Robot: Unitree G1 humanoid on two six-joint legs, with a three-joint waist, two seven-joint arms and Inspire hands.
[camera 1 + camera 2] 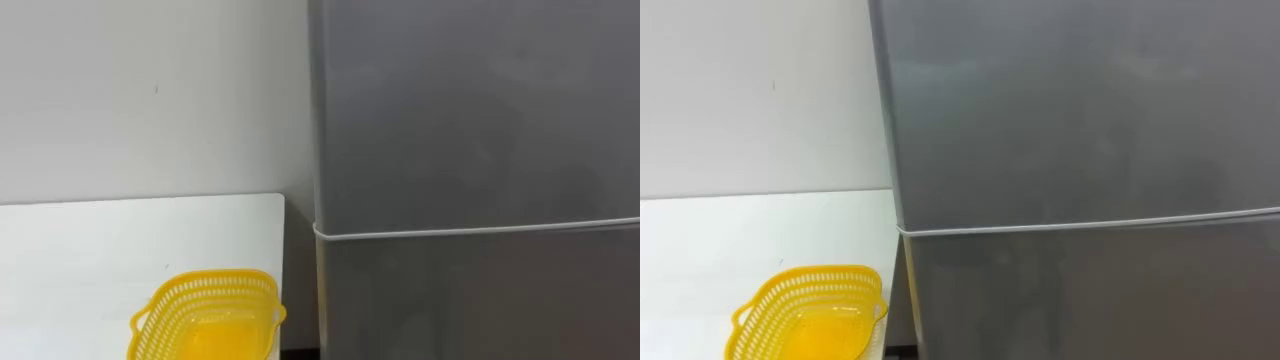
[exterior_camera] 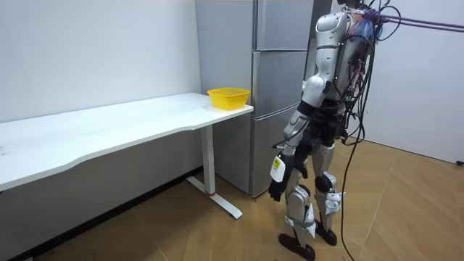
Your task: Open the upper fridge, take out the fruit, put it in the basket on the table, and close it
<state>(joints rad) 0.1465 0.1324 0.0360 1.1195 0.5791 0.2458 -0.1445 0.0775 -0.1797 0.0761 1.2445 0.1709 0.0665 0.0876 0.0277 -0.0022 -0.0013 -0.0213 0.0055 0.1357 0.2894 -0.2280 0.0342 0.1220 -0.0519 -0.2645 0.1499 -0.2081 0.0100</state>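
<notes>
Fridge (image 1: 560, 60) front, left eye view: you face flat grey metal with a dull, faintly mottled sheen. A thin pale seam (image 1: 480, 231) runs level across it. It divides the upper door (image 1: 480, 120) from the lower door (image 1: 480, 300). Both doors sit flush and closed, so whatever the upper compartment holds is hidden behind that door. To the left you see a plain matt white wall (image 1: 150, 100). Below the wall is a smooth white table (image 1: 100, 250) with a rounded corner. A yellow plastic basket (image 1: 215, 285) stands near the table's right edge. It is oval, and its wall is an open lattice.

Right eye view: same scene. The basket's rim flares into small lugs at either end, and its bottom looks smooth and solid. A narrow dark gap separates the table's edge from the fridge's side.

Room view: the robot stands upright on wood-look plank floor (image 2: 406, 210), close to the fridge and turned toward it. The fridge is a tall three-door box just beside the end of the long table, and the basket sits at that end. The table rests on a slim white leg (image 2: 210, 163) with a flat foot. The left hand (image 2: 275, 190) hangs low by the thigh, dark, touching nothing. You cannot tell whether it is relaxed or clenched.
</notes>
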